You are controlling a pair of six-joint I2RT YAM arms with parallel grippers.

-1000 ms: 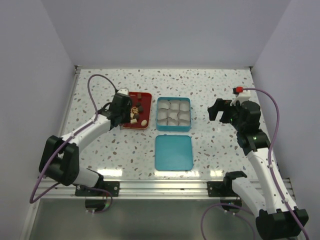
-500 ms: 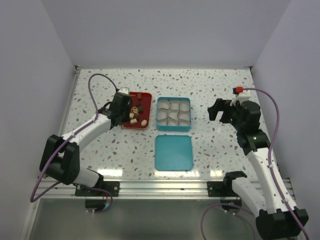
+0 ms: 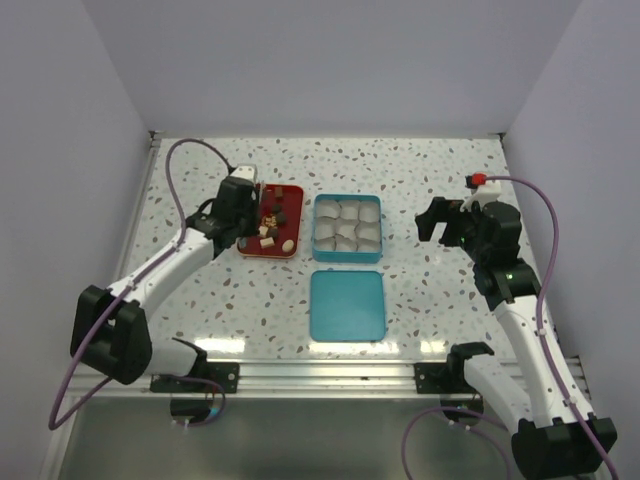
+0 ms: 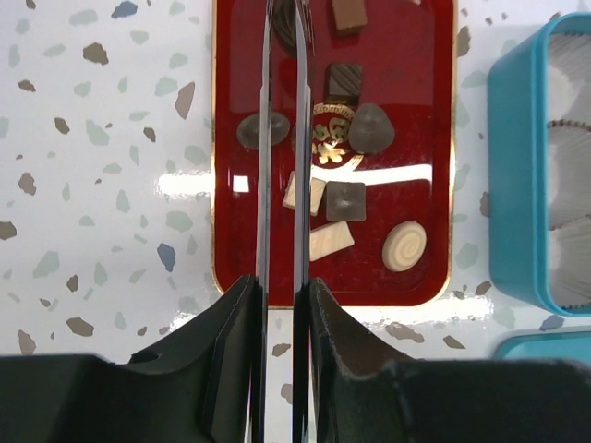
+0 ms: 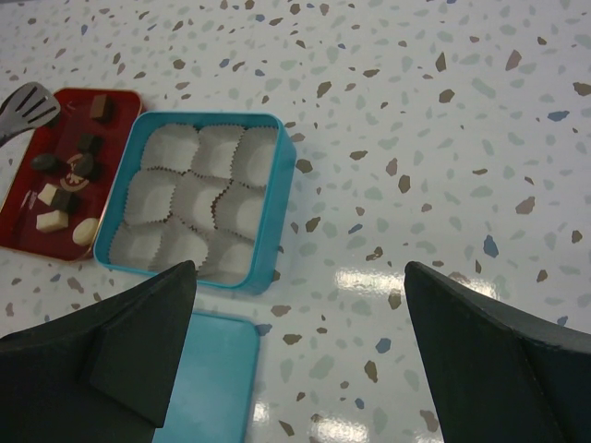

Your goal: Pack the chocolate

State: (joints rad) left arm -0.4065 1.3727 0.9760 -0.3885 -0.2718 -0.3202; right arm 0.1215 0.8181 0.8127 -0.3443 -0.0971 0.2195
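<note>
Speckled white counter point(image 3: 430, 170), enclosed by plain walls. Left hand point(image 4: 283, 14) hangs over the red tray point(image 4: 427, 111), its thin fingers point(image 4: 263, 231) drawn narrow with only a slim gap; whether they pinch a piece cannot be told. The chocolate point(image 4: 371, 129) lies loose in that tray, under and just right of these fingers. Right hand point(image 5: 300, 268) gapes wide above the counter; ahead to its left sit the teal tin point(image 5: 280, 185) of white paper cups point(image 5: 199, 198) and, nearer, the lid point(image 5: 208, 378).
</note>
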